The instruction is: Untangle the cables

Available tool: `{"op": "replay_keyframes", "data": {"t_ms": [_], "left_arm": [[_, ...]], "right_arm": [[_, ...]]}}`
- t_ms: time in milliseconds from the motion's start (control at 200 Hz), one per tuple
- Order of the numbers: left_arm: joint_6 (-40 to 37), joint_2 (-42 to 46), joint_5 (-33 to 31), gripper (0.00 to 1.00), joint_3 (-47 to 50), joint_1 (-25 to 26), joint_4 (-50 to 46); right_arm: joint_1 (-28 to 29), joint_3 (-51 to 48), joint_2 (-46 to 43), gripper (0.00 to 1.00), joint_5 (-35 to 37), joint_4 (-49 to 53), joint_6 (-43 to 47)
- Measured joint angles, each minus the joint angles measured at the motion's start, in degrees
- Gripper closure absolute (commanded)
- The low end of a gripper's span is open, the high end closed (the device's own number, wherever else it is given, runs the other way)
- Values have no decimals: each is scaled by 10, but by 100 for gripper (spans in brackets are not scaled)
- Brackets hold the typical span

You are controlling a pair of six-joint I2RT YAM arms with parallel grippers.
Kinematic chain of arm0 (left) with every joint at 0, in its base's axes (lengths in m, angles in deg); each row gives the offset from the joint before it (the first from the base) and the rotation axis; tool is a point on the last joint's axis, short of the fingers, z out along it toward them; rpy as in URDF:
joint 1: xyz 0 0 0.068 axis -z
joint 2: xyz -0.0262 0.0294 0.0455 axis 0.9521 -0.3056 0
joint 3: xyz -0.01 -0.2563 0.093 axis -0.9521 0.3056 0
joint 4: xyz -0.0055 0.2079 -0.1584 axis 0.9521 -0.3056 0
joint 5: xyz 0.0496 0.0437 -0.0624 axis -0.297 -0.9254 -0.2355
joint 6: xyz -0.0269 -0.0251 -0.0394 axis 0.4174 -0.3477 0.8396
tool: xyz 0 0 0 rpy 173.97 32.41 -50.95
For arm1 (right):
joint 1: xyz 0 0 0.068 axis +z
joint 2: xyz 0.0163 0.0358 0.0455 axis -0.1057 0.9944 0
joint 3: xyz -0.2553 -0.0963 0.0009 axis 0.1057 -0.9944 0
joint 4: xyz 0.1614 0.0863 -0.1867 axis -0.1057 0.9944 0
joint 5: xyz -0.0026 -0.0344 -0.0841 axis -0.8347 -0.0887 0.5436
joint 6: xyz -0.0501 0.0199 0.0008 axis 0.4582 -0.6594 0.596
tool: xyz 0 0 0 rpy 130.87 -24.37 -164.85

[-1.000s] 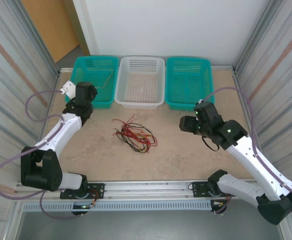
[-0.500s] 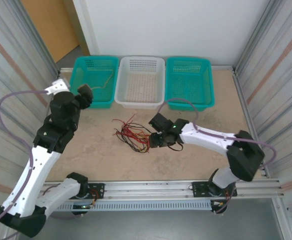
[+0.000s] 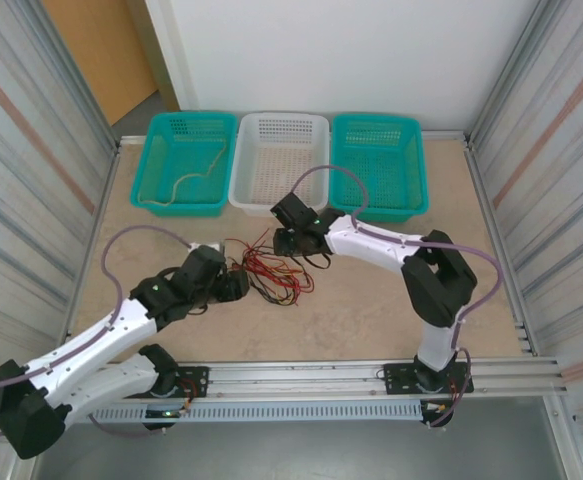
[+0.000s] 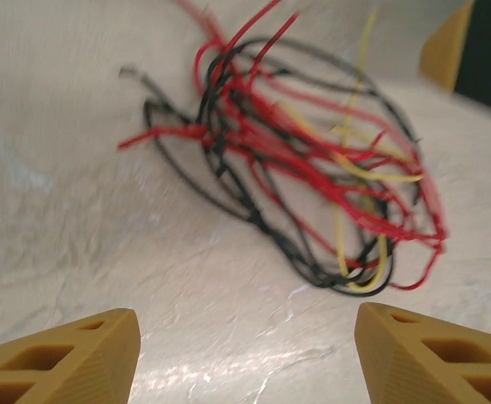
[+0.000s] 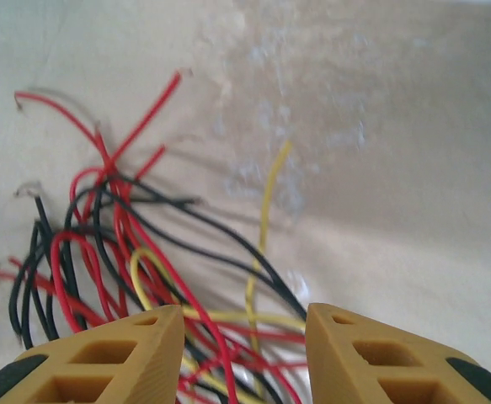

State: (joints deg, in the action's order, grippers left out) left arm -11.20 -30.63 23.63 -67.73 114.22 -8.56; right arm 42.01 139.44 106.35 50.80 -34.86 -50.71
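Far edge of table [image 3: 391, 300], 11 o'clock: left teal basket [image 3: 161, 135] with one tan cable [image 3: 181, 181] lying loose and wavy on its floor, well apart from the rest. Left arm reaches in low from 7 o'clock, and the left gripper [image 3: 233, 287] sits at 9 o'clock of the pile, just beside its outer loops. From the left wrist, the left gripper [image 4: 245, 345] has its jaws wide apart with nothing but bare tabletop between them; the pile lies ahead of the fingertips [image 4: 77, 358], not touched. The cables [image 3: 271, 270] are mid-table, a knotted heap of red, black and yellow strands, loops crossing over one another, with a few free red ends poking out toward 12 o'clock. The left wrist view gives the same heap [image 4: 296, 168], slightly blurred, black loops low and red on top. White basket [image 3: 281, 185] at 12 o'clock. Right arm bends across from 5 o'clock, and the right gripper [image 3: 291, 243] is over the pile's 1 o'clock edge. From the right wrist, the right gripper [image 5: 245, 337] has its jaws apart, closer together than the left pair; red and yellow strands of the cables [image 5: 119, 244] run through the gap, none pinched. Right teal basket [image 3: 376, 200] at 1 o'clock.
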Motion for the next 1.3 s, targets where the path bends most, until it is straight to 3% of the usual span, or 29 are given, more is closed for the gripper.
{"op": "replay_keyframes", "data": {"t_ms": [351,641,757,957,1303], "left_arm": [[44,-15,6,29,8,0,32],[51,-49,7,28,7,0,53],[55,-50,7,28,7,0,55],[57,-41,7,28,7,-7,55],[17,31,7,26,-35,-12,59]], "right_arm": [[-17,63,110,67,29,-14,-9],[-9,66,120,100,30,-41,11],[2,59,117,100,38,-42,20],[34,33,52,100,101,-19,45],[142,44,-135,100,304,-7,158]]}}
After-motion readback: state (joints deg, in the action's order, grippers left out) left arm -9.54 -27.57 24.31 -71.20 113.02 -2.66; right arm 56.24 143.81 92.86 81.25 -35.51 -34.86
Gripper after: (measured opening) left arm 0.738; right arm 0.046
